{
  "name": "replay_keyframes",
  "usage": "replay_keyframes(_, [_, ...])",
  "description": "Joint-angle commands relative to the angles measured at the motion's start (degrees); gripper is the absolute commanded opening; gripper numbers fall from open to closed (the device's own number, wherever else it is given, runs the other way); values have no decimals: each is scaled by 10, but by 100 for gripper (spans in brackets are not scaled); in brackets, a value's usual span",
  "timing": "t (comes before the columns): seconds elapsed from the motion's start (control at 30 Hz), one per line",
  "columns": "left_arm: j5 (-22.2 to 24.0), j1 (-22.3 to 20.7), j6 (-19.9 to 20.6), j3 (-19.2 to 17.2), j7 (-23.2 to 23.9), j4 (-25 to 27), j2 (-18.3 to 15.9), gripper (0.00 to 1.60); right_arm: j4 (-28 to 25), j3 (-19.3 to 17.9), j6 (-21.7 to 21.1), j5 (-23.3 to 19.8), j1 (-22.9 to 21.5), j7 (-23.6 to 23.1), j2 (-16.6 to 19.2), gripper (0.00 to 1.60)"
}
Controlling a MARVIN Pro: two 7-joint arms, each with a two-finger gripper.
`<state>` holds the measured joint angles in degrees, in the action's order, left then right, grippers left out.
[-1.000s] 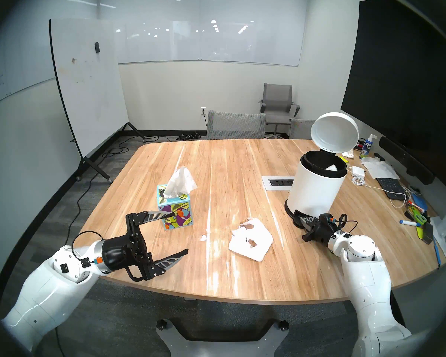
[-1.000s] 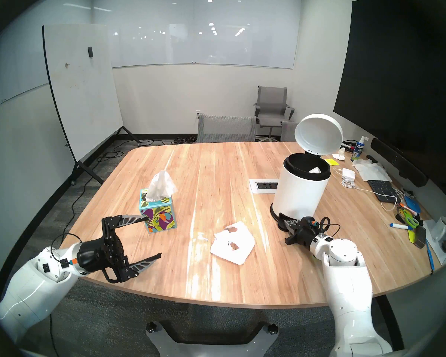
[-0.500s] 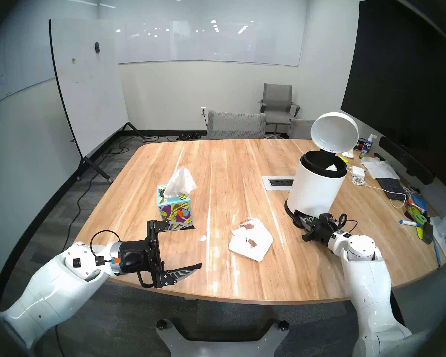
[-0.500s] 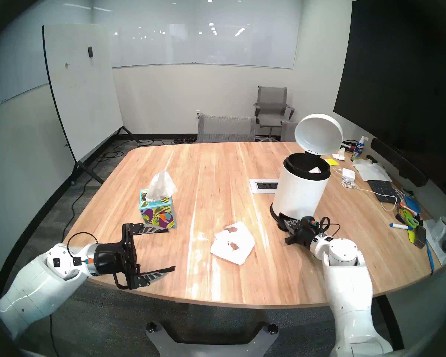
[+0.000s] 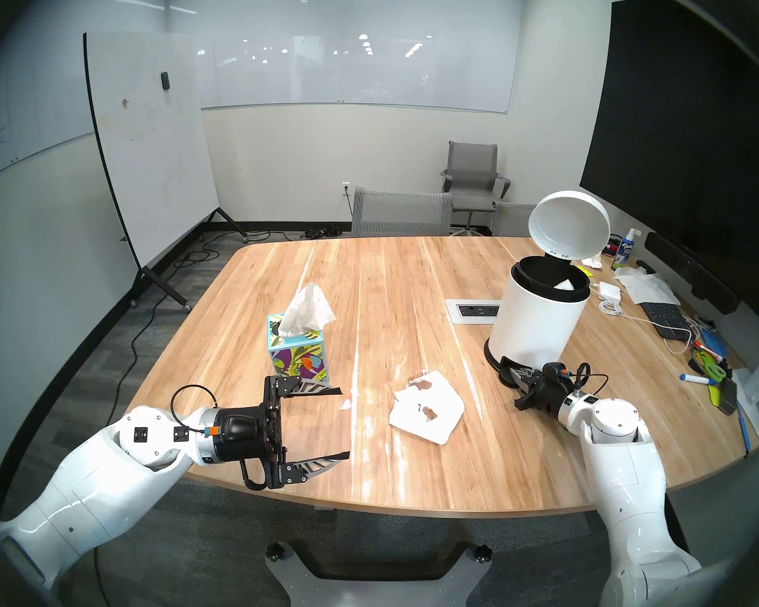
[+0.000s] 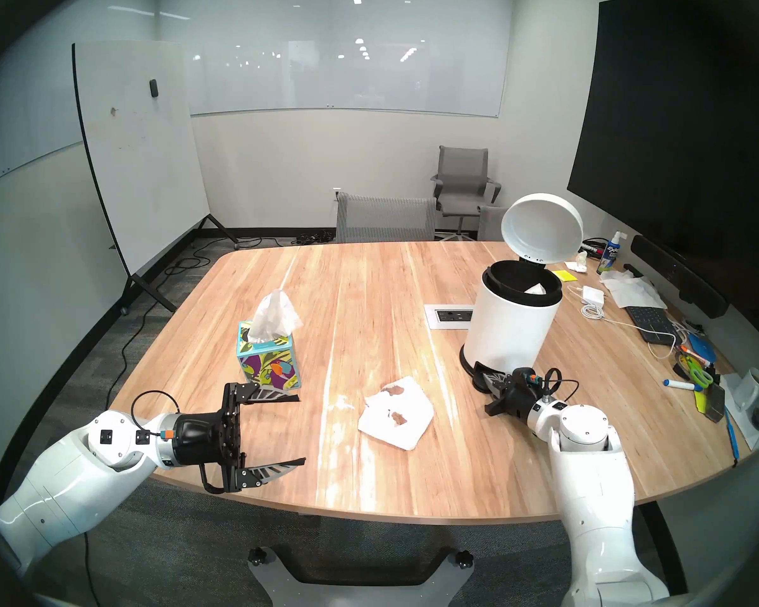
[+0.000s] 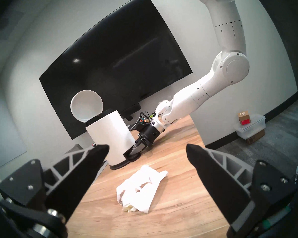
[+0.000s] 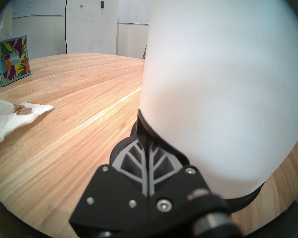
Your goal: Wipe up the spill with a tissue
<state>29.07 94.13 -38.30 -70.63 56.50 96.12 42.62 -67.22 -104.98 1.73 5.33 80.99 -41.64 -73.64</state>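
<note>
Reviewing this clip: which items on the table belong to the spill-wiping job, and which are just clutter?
Job:
- stained tissue
- tissue box
- pedal bin, lid up
- left claw, open
- right claw, shut on the pedal

Clutter:
- spray bottle
- scissors
- blue marker
- keyboard

You've got bare tabletop (image 5: 369,461) between the wide-open left hand (image 5: 345,423) and the used tissue (image 5: 428,411) — nothing blocking. Tissue box (image 5: 296,352) sits just behind, and the bin (image 5: 535,321) is well off right.

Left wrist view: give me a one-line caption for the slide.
Open left gripper faces a stained, crumpled tissue on the wooden table; beyond, the shut right gripper presses the open bin's pedal.
</note>
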Motion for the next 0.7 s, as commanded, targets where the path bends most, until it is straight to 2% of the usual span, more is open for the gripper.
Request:
replay_keyframes(0.0, [-30, -27, 21, 28, -9, -11, 40, 160, 47, 14, -33, 24, 28, 7, -2, 0])
replay_keyframes(0.33, [-78, -60, 74, 77, -47, -3, 108, 160, 45, 13, -29, 19, 30, 6, -2, 0])
replay_keyframes(0.57, [-104, -82, 110, 90, -73, -11, 133, 160, 46, 14, -30, 19, 29, 7, -1, 0])
replay_keyframes(0.67, [-107, -95, 126, 84, -88, -14, 140, 160, 46, 15, -31, 19, 29, 8, -1, 0])
